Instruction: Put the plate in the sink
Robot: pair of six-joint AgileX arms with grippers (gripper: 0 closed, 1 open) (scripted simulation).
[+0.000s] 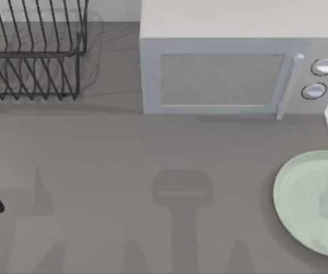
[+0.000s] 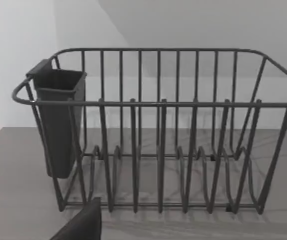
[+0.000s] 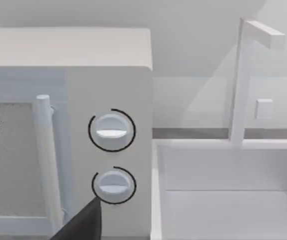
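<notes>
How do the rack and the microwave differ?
The rack is dark open wire you see through, at the table's back left; the microwave is a pale closed box, back centre-right. The rack carries a cup; the microwave has two dials. Both stand on the table.

Table (image 1: 152, 148): bears all items.
Dish rack (image 1: 32, 51): back left corner of the table; a cutlery cup (image 2: 58, 120) hangs on one end wall of it.
Microwave (image 1: 232, 63): back, right of centre, well apart from the rack; handle (image 1: 287, 85) and two knobs (image 1: 318, 77) at its right end.
Sink (image 3: 228, 200): just beside the microwave, on its right; tap (image 3: 246, 75) behind the basin.
Plate (image 1: 312, 200): flat on the table, front right, before the microwave and sink.
</notes>
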